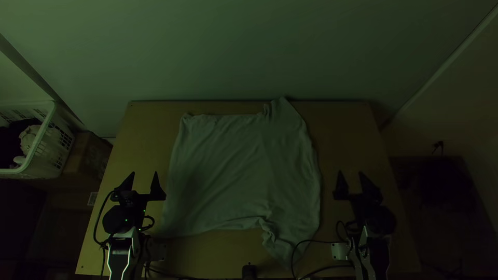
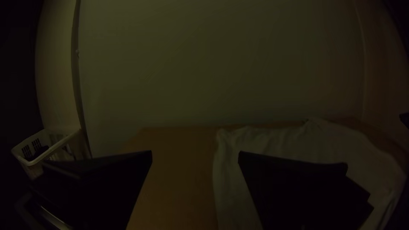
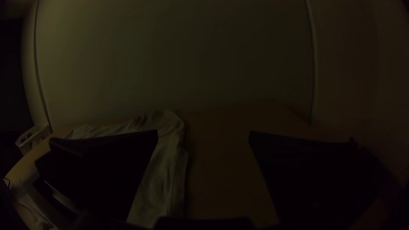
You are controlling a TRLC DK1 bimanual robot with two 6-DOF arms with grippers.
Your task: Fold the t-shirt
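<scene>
left gripper (image 1: 144, 172) — parted wide; right gripper (image 1: 350, 172) — likewise; both beside t-shirt (image 1: 238, 171)

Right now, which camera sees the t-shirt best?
The top view: nearly the whole t-shirt shows, spread out. The left wrist view shows it partly behind a finger; the right wrist view, behind another finger.

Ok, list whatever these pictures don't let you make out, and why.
- Top view: the underside of the pale cloth t-shirt, hidden by the fabric above it.
- Top view: the rest of the white plastic basket, cut off by the left edge.
- Left wrist view: part of the t-shirt, behind the left black hand.
</scene>
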